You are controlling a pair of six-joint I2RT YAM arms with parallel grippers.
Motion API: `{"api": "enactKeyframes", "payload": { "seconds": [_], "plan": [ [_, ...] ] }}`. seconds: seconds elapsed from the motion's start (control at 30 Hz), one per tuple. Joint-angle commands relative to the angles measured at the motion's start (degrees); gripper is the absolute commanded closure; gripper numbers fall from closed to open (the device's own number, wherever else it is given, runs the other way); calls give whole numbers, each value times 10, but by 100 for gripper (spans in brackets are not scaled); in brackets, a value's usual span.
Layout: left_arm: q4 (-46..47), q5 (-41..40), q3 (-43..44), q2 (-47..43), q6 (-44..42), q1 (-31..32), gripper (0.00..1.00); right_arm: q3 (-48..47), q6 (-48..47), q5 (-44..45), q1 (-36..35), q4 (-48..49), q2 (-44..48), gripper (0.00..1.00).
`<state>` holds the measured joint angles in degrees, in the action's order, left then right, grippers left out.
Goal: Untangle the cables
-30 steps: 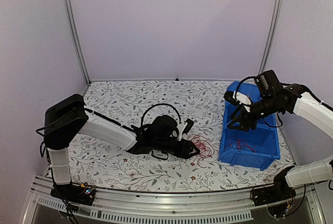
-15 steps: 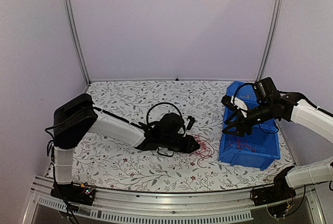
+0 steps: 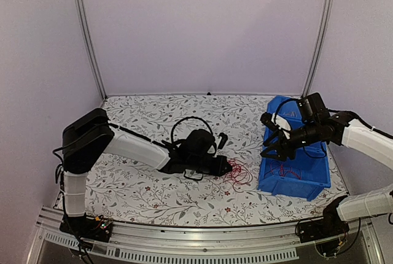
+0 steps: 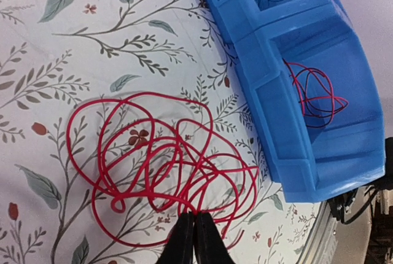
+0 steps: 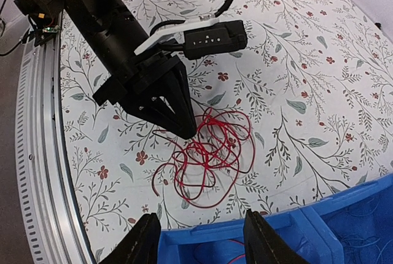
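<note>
Table (image 3: pixel 141 190), floral-printed, carried all items listed.

Item 1, left gripper (image 4: pixel 194 217): jaws were pressed fully together, with the tips at the near edge of the cables (image 4: pixel 159 163). They appeared to pinch one red strand, though the contact point was too fine to confirm.

Item 2, cables: a loose red tangle of loops lay flat on the table, just beside the blue bin (image 3: pixel 295 181) but apart from it.

Item 3, blue bin: one compartment held a few more red and dark strands. Another showed thin blue strands, cut off by the frame edge.

Item 4, right gripper (image 3: pixel 268 149): fingers were about half spread and held nothing. It hung over the bin's left wall.
</note>
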<state>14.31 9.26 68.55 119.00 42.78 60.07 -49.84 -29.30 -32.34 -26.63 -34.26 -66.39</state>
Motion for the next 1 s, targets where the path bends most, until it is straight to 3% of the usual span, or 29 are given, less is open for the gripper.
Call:
{"api": "enactKeyframes", "payload": {
  "seconds": [0.0,0.23,0.4,0.63,0.97],
  "plan": [
    [16,-8,-16,-79,-60,-3,100,14,4,-16,-4,23,-4,50],
    [23,-75,-97,-264,-130,-2,100,15,-13,-45,-12,49,-26,44],
    [14,-84,-127,-345,-153,-2,100,-25,-16,-63,-36,66,-60,42],
    [14,-88,-154,-417,-155,-2,100,-114,3,-96,-82,86,-120,36],
    [12,-29,-127,-472,-162,3,100,-247,70,-146,-135,157,-256,33]
  ]
}}
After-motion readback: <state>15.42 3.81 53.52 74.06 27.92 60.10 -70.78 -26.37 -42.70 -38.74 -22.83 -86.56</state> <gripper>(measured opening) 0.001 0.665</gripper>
